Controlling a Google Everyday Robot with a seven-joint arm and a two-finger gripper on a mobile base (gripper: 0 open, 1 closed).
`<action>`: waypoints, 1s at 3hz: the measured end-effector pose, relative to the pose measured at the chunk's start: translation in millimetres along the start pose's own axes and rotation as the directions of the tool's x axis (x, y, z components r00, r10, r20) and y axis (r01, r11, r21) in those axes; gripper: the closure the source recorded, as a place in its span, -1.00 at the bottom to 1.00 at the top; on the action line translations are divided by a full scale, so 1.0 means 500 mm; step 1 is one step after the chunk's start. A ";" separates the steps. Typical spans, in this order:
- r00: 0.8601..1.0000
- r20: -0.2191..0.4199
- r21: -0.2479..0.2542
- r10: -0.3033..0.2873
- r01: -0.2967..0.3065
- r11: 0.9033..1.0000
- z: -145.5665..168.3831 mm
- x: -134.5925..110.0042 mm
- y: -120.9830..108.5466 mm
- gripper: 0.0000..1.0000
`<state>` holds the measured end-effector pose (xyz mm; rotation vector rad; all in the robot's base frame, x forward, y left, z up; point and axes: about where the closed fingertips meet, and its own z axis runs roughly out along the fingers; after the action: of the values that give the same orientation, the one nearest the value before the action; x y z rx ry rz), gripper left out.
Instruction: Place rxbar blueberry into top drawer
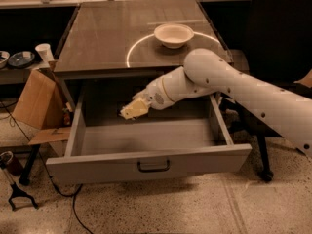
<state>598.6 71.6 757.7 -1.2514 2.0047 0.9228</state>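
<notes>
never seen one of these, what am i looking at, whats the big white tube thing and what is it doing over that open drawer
The white tube is a robot arm, jointed like an elbow and a wrist. It belongs to a wheeled robot that is out of the picture. At its end is the claw, the pale yellowish tip, which is the part that grasps. The claw hangs just above the inside of the top drawer, towards the back left. The drawer is pulled right out of the grey cabinet.

The pictures are all from one camera looking down at the cabinet from the front.

A white bowl sits on the cabinet top. A cardboard box and a paper cup are on the left, and a black chair is on the right.

I can't tell from here whether the claw holds anything.
</notes>
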 end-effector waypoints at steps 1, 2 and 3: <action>0.998 0.001 -0.073 0.060 -0.060 0.996 0.035 0.085 -0.012 1.00; 0.995 -0.010 -0.110 0.102 -0.103 0.989 0.048 0.135 -0.020 0.66; 0.991 -0.019 -0.126 0.131 -0.132 0.983 0.045 0.157 -0.024 0.19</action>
<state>582.6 46.4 680.9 -1.2042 2.0852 1.1255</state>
